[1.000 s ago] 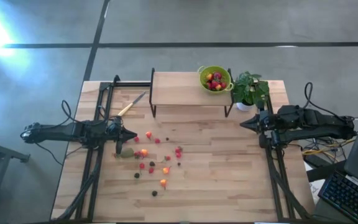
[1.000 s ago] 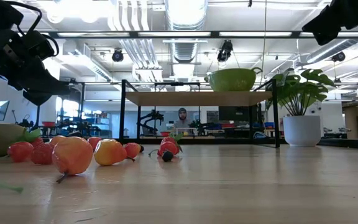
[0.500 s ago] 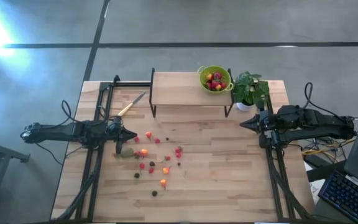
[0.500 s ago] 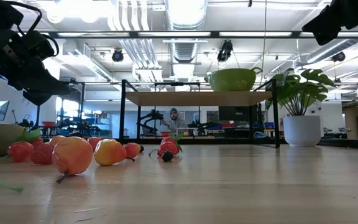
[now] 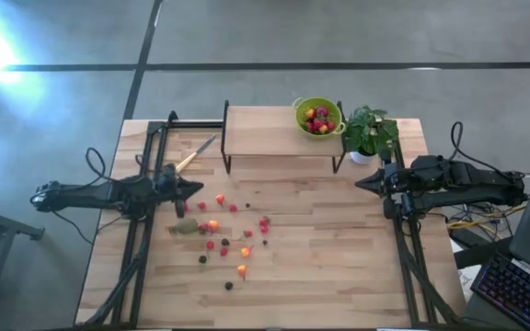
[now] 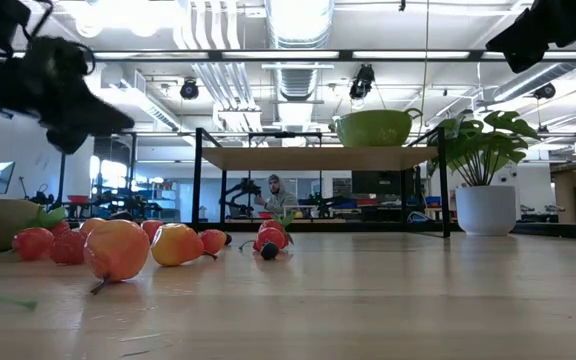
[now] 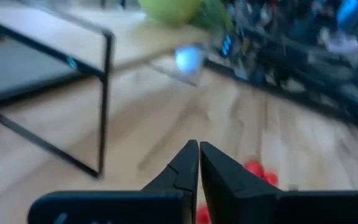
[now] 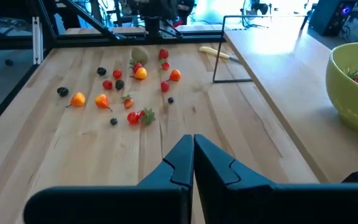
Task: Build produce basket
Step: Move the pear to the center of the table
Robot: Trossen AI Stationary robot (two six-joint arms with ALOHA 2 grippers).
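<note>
left gripper (image 5: 191,188) just started to rise, fingers together, empty; right gripper (image 5: 361,184) idle, shut too; produce basket (image 5: 318,117) on shelf (image 5: 265,131), berries (image 5: 237,241) scattered, grab likely failed

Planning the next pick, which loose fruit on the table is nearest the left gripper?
The small red berries, lying just below the left gripper; the kiwi sits farther off.

Scattered produce (image 5: 224,234) crowds the table's (image 5: 339,276) left-centre; its right half lies open.
</note>
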